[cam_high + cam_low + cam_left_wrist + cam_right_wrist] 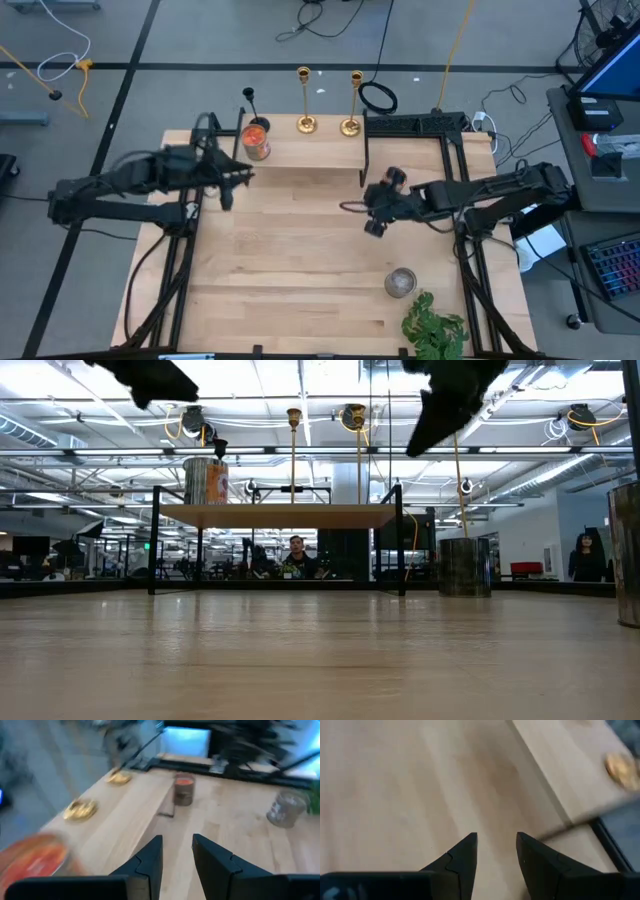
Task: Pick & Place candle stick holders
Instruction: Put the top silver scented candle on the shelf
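Inventory, taken from above the counter point(300, 260).

Far shelf point(320, 150), a raised wooden ledge along the far edge: two gold candlesticks stand upright side by side near its middle, the left gold candlestick point(305, 100) and the right gold candlestick point(352, 103) just apart from each other. One black candlestick point(249, 105) stands at the shelf's far left corner. Just beside it, on the near side, sits a jar with orange fill point(256, 140).

My left hand point(228, 186): hovering over the left part of the counter, just near of the shelf's left end and close to the orange jar. Fingers point(150, 860) parted, nothing between them.

My right hand point(377, 222): hovering over the middle of the counter, just near of the shelf's right end. Fingers point(462, 857) parted, nothing between them, bare wood beneath.

Near right of the counter: one grey glass jar point(400, 282), and just near of it a green leafy plant point(432, 328) at the counter's edge.

All three candlesticks stand on the shelf, well apart from both hands.
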Controlling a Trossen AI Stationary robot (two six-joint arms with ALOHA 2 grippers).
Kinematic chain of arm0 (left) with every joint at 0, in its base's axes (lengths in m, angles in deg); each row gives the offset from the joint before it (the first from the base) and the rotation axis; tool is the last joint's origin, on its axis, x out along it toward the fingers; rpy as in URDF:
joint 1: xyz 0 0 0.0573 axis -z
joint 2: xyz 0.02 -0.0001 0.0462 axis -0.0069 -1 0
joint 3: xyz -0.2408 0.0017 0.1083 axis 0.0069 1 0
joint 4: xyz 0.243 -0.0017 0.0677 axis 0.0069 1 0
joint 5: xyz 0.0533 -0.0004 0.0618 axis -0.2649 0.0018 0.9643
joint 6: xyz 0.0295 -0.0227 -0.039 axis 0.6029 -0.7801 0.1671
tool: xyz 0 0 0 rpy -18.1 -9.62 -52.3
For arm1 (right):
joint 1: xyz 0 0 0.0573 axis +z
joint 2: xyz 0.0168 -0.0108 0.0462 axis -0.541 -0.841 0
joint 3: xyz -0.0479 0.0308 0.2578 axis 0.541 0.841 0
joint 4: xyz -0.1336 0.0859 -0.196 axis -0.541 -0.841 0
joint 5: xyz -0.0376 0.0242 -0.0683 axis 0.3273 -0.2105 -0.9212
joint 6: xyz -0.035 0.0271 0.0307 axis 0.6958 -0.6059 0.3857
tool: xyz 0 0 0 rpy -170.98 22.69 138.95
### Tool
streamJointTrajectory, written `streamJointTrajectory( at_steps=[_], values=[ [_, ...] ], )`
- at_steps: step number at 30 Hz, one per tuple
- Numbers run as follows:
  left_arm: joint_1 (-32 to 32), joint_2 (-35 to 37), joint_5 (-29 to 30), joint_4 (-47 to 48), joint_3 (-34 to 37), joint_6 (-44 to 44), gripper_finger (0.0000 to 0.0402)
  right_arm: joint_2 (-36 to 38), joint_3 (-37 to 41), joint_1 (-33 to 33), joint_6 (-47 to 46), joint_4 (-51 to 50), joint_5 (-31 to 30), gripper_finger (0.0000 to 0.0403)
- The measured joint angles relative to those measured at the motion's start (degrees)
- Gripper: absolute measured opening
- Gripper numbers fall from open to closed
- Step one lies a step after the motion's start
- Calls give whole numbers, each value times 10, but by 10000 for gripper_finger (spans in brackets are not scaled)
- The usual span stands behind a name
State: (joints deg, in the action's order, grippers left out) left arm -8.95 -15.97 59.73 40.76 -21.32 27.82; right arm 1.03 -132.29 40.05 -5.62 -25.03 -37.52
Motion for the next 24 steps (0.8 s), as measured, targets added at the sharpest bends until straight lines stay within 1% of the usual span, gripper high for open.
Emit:
streamJointTrajectory(
  at_steps=[3, 5, 8, 10, 12, 18, 21, 24],
  values=[
    [40, -9, -1, -112, 66, 66, 113, -9, 0, -42, -20, -36, 3, 132],
    [69, -17, -1, -188, 103, 97, 113, -17, 0, -71, -26, -55, 29, 132],
    [107, -26, 0, -282, 148, 114, 113, -30, 0, -113, -45, -68, 83, 132],
    [127, -30, 0, -322, 166, 112, 113, -36, 4, -135, -57, -75, 104, 132],
    [143, -33, 2, -344, 179, 108, 113, -44, 11, -151, -59, -70, 102, 132],
    [186, -33, 9, -347, 194, 81, 113, -45, 58, -192, -66, -73, 106, 132],
    [204, -33, 22, -349, 194, 79, 113, -45, 85, -206, -57, -72, 122, 132],
    [217, -33, 36, -349, 194, 80, 113, -45, 107, -212, -39, -68, 119, 132]
  ],
)
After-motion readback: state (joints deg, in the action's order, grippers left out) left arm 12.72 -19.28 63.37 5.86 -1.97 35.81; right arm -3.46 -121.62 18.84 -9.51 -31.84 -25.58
